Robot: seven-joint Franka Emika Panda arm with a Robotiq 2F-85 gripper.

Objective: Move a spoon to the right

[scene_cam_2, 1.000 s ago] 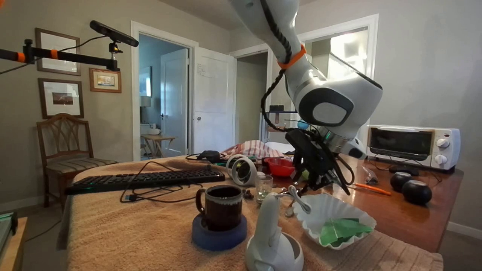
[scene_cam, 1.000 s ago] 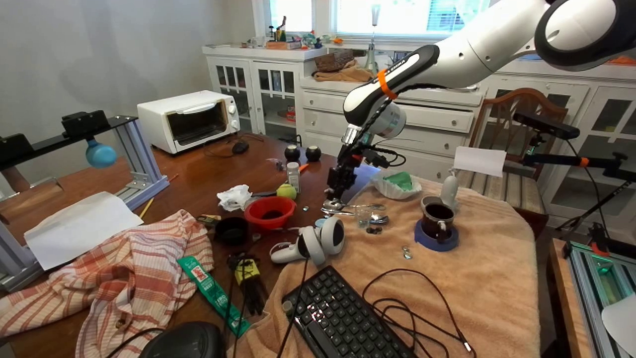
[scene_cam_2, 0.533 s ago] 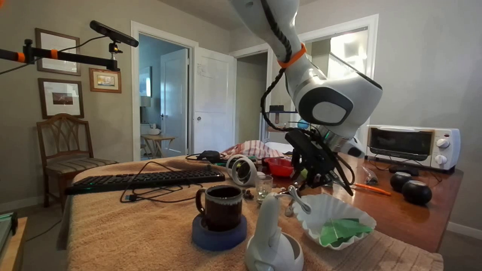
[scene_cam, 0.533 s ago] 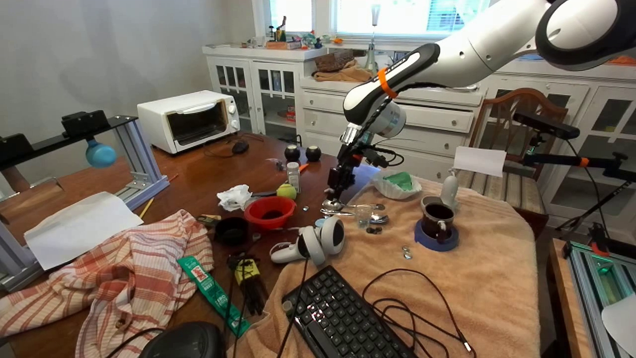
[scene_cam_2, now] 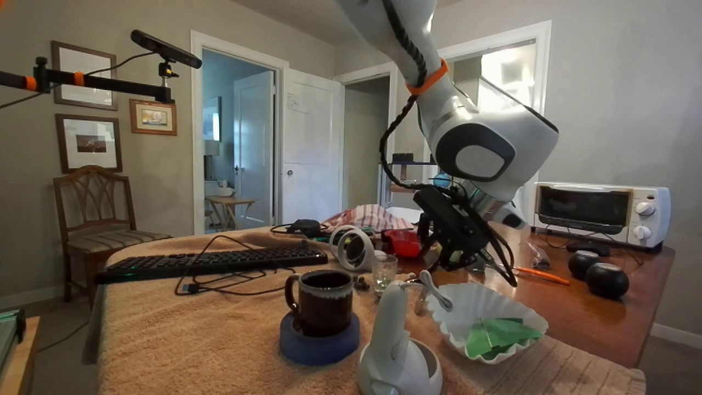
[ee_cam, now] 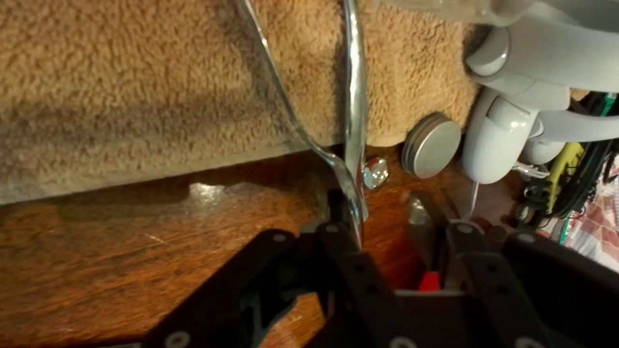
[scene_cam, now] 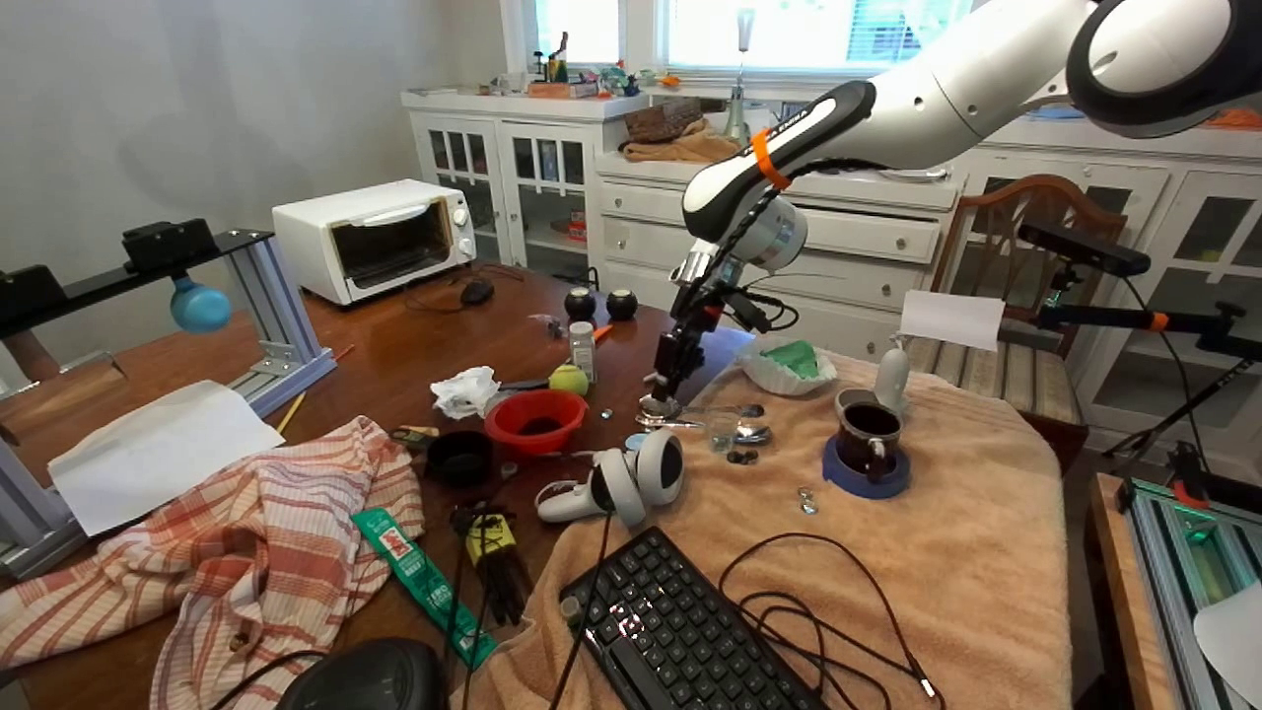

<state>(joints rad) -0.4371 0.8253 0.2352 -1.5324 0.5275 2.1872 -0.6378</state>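
Spoon (ee_cam: 310, 141) (shiny metal) lies near the spread hand (ee_cam: 381, 216)

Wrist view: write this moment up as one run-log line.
gripper: open, by bowl end of spoon | contact: unclear | grasp: none | spoon handle: over towel | stage: likely pre-grasp

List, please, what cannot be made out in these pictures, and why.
Spoon, lower end: wrist view, hidden by the end effector.
Its handle end: wrist view, cut by top edge.
Mug contents, both exterior views: too dark.
Keyboard, in an exterior view: cut by bottom edge.
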